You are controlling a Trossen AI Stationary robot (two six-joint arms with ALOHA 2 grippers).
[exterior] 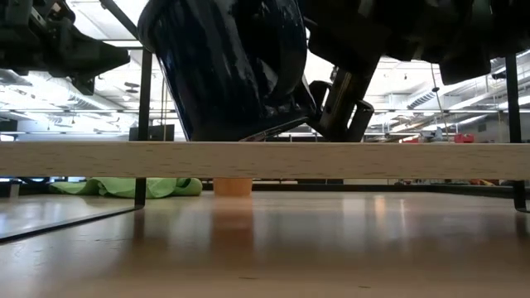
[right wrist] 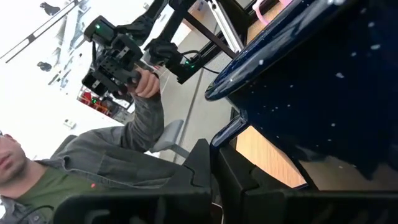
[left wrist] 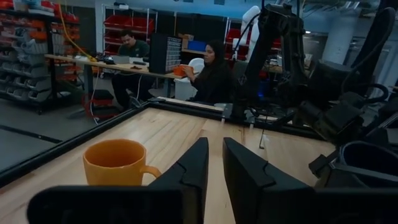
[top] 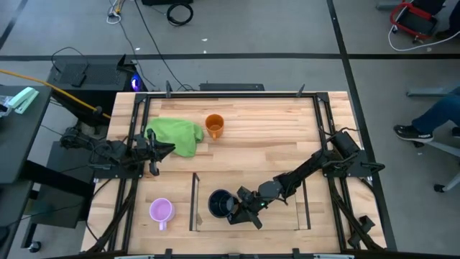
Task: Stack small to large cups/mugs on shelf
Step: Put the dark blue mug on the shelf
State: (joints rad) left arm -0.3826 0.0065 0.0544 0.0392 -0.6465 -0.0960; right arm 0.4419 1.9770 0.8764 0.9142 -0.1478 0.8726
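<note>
The right gripper (top: 241,210) reaches into the shelf (top: 301,208) near the front of the table (top: 266,137). Its fingers are clamped on the black mug (top: 219,203), which is tipped to one side and lifted just off the shelf's wooden floor. The purple mug (top: 160,211) stands outside the shelf, just beside it. The orange mug (top: 214,126) stands farther back, next to the green cloth (top: 177,135). The left gripper (top: 162,150) waits by the cloth, fingers nearly together.

Black mug (exterior: 228,66) top cut off; green cloth (exterior: 124,187) partly hidden.
</note>
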